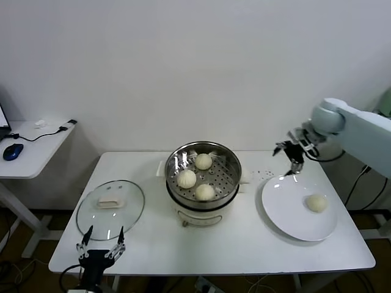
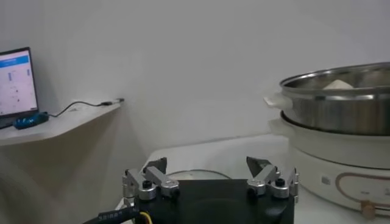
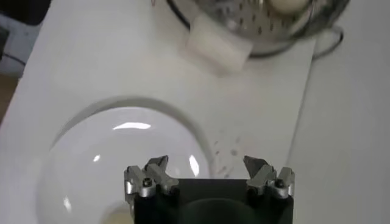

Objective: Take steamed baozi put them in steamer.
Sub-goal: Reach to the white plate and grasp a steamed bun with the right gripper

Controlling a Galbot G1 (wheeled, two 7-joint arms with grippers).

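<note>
Nearest the head camera, the left claw (image 1: pixel 101 239) hangs with fingers apart at the front edge of the white bench (image 1: pixel 153 244), just before the glass lid (image 1: pixel 110 208). Three steamed baozi (image 1: pixel 187 179) sit on the perforated tray inside the steamer (image 1: pixel 203 176) at mid-bench. A fourth baozi (image 1: pixel 316 203) lies on the white plate (image 1: pixel 287 210) to the right. Above the plate's far rim the right claw (image 1: pixel 292 157) hovers empty, fingers spread apart.

Steamer (image 2: pixel 341 103) and plate (image 3: pixel 116 158) cut off by wrist-view edges.
</note>
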